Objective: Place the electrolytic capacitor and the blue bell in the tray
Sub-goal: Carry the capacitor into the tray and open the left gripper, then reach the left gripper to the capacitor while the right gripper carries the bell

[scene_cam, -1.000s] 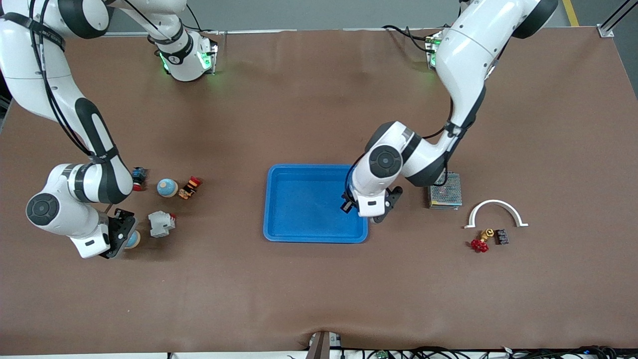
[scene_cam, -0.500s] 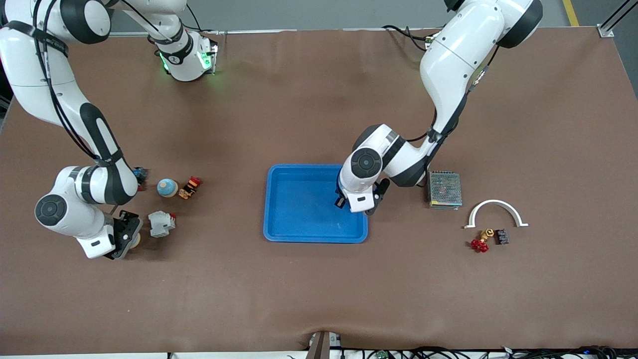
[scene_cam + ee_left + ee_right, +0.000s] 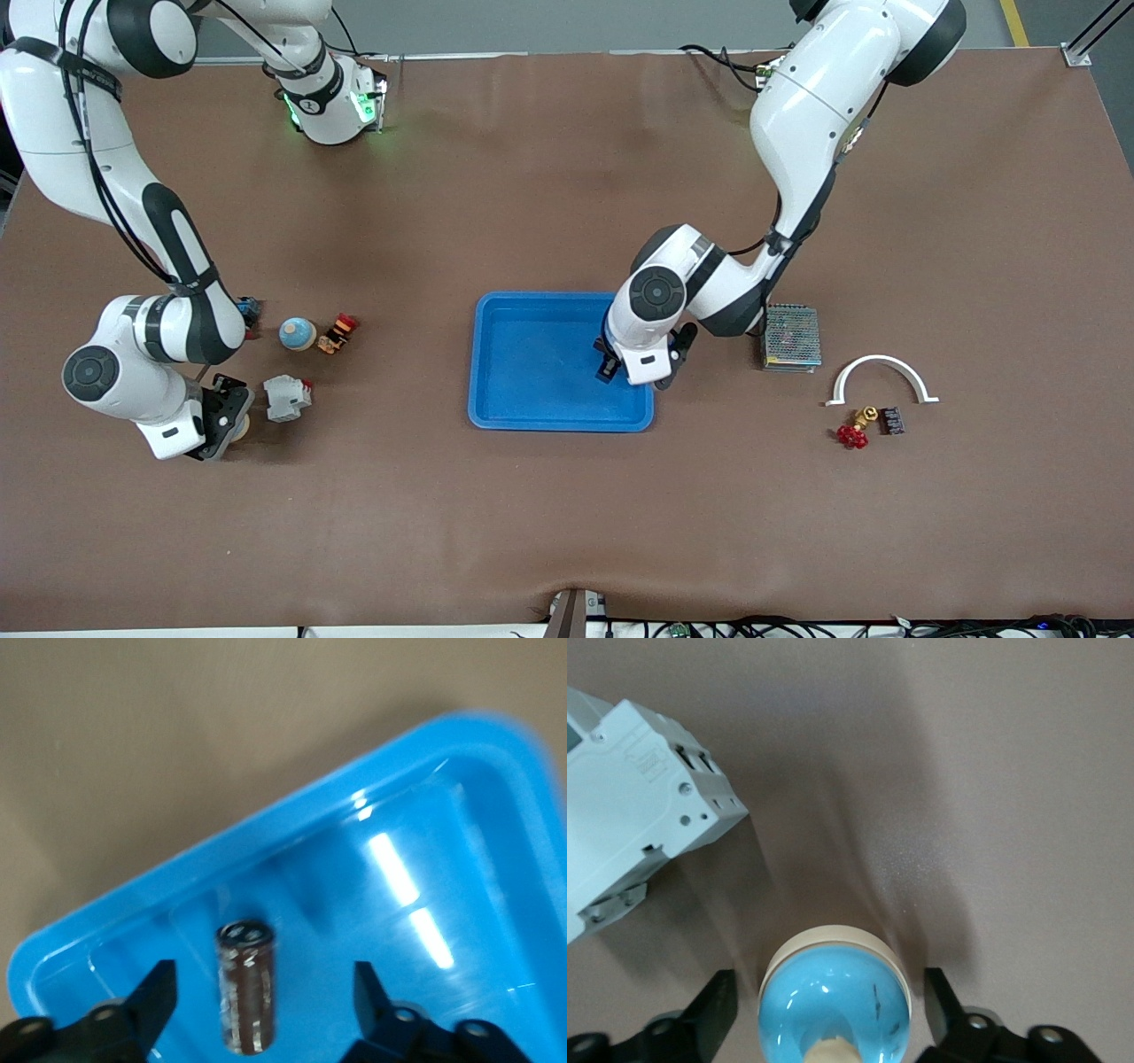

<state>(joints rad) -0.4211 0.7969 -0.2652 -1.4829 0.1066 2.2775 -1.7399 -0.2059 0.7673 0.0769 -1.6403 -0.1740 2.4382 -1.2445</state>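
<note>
The blue tray (image 3: pixel 532 408) lies mid-table. My left gripper (image 3: pixel 613 366) is over the tray's end toward the left arm. In the left wrist view it (image 3: pixel 262 979) is open, and the dark brown electrolytic capacitor (image 3: pixel 246 992) lies on the tray floor (image 3: pixel 425 904) between its fingers, apart from both. My right gripper (image 3: pixel 226 421) is low over the blue bell (image 3: pixel 239 429) at the right arm's end of the table. In the right wrist view it (image 3: pixel 829 992) is open, with the bell (image 3: pixel 833 1001), a blue dome on a cream base, standing between the fingers and untouched.
A white breaker module (image 3: pixel 286 398) sits close beside the bell. A second blue-domed piece (image 3: pixel 297 334), an orange-red part (image 3: pixel 337 332) and a small blue-red part (image 3: pixel 247 312) lie farther back. A metal mesh box (image 3: pixel 790 337), white arch (image 3: pixel 881 379) and red valve (image 3: pixel 853 431) lie toward the left arm's end.
My left gripper has come a little lower over the tray's floor. My right gripper has settled closer over the bell, hiding more of it.
</note>
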